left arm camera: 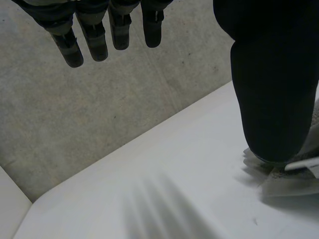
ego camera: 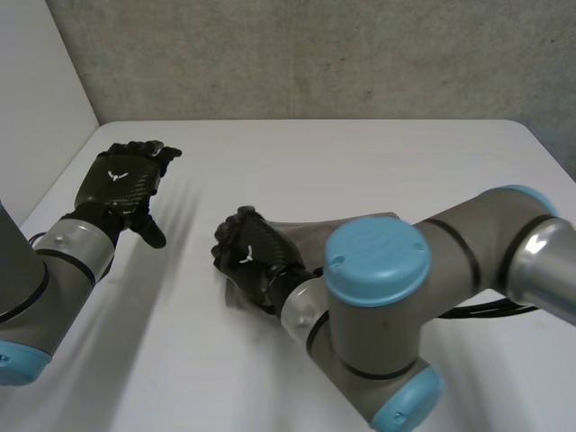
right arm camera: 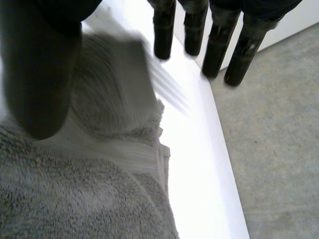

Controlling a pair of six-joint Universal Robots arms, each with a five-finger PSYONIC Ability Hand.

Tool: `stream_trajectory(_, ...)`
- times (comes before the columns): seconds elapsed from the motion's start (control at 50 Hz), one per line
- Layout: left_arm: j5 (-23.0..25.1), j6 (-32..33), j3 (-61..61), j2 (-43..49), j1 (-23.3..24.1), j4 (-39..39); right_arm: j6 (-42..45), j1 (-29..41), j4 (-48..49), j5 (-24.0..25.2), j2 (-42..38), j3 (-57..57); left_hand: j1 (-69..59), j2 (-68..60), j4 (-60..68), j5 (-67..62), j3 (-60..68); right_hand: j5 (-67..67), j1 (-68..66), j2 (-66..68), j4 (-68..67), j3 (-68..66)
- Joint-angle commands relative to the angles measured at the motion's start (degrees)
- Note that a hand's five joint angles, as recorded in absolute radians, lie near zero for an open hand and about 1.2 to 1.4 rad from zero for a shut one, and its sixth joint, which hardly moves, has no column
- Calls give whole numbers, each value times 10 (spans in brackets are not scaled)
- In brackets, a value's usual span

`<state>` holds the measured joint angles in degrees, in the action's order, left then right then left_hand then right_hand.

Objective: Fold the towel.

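White counter carries a grey terry towel near its middle, under the right robot hand: fingers straight, gripping nothing. Left robot hand hovers well apart from the towel, fingers straight, empty.

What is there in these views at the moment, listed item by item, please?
towel: one, grey, lying on the table under the right hand's palm and thumb
table: one, white, carrying the towel
wall: one, grey and rough, behind the table's far edge
left hand: one, black, fingers straight, at the table's left side, apart from the towel
right hand: one, black, fingers straight, over the towel
left arm: one, grey with a light-blue cap
right arm: one, grey with light-blue caps, partly hiding the towel in the head view
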<state>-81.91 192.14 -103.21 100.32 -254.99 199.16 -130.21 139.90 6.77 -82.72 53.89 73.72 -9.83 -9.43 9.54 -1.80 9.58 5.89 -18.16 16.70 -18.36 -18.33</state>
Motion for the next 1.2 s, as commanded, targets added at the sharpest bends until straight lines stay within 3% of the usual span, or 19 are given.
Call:
stream_trajectory(0.02, 0, 1, -2, 2, 2, 0, -61, -66, 5, -1, 96, 92, -2, -6, 5, 18, 4, -59, 82, -67, 84, 83)
stream_trajectory(0.06, 0, 1, -2, 2, 2, 0, -107, -129, 2, -2, 133, 135, -2, -6, 5, 18, 4, -59, 82, -67, 84, 83)
stream_trajectory(0.16, 0, 1, -2, 1, 4, 0, -134, -201, 0, 7, 158, 204, -2, -6, 5, 18, 4, -59, 82, -67, 84, 83)
stream_trajectory(0.34, 0, 1, -6, 5, 5, 0, -107, -269, 13, 8, 144, 282, -2, -6, 5, 18, 4, 29, -7, 21, -5, -5)
stream_trajectory(0.46, 0, 1, -6, 7, 6, 0, -58, -286, 54, 1, 133, 307, -2, -6, 5, 18, 4, 251, -229, 243, -227, -227)
stream_trajectory(0.48, 0, 1, -6, 7, 7, 0, -53, -286, 65, 0, 131, 306, -2, -6, 5, 18, 4, 363, -340, 355, -338, -339)
stream_trajectory(0.5, 0, 1, -6, 7, 7, 0, -53, -286, 65, 0, 131, 306, -2, -6, 5, 18, 4, 364, -341, 356, -339, -340)
stream_trajectory(0.54, 0, 1, -6, 7, 9, 0, -52, -287, 78, -2, 129, 299, -2, -6, 5, 18, 4, 613, -591, 605, -589, -589)
stream_trajectory(0.58, 0, 1, -6, 6, 11, 0, -54, -286, 80, -1, 129, 294, -2, -6, 5, 18, 4, 641, -618, 633, -616, -616)
stream_trajectory(0.78, -1, 0, -6, 6, 10, -1, -60, -272, 79, -5, 133, 232, -2, -6, 5, 18, 4, 641, -618, 633, -616, -617)
stream_trajectory(0.84, -1, 1, -5, 5, 10, 0, -58, -234, 78, 0, 133, 194, -2, -6, 5, 18, 4, 641, -618, 633, -616, -617)
stream_trajectory(0.88, -1, 0, -3, 5, 10, -1, -52, -164, 69, -2, 113, 145, -2, -6, 5, 18, 4, 641, -618, 633, -616, -617)
stream_trajectory(0.96, -2, 0, -5, 3, 11, -2, -54, -128, 27, -17, 85, 109, -2, -6, 5, 18, 4, 641, -618, 633, -616, -617)
stream_trajectory(0.98, -1, -1, -7, 3, 11, -3, -63, -127, 5, -28, 83, 107, -2, -6, 5, 18, 4, 389, -366, 380, -364, -364)
stream_trajectory(1.0, -1, -1, -7, 3, 11, -3, -63, -127, 5, -28, 83, 107, -2, -6, 5, 18, 4, 386, -363, 378, -361, -362)
stream_trajectory(1.02, -1, -1, -8, 3, 12, -3, -81, -132, -2, -38, 91, 121, -2, -6, 5, 18, 4, 100, -77, 91, -75, -75)
stream_trajectory(1.04, 0, 0, -11, 3, 11, -4, -108, -142, 6, -41, 104, 146, -2, -6, 5, 18, 4, 12, 11, 4, 13, 13)
stream_trajectory(1.12, 1, 1, -12, 2, 12, -1, -160, -183, 34, -34, 126, 194, -2, -6, 5, 18, 4, 14, 8, 6, 10, 10)
stream_trajectory(1.2, 0, -9, -9, 1, 13, 0, -210, -292, 47, 6, 158, 280, -2, -6, 5, 18, 4, 23, 0, 15, 2, 2)
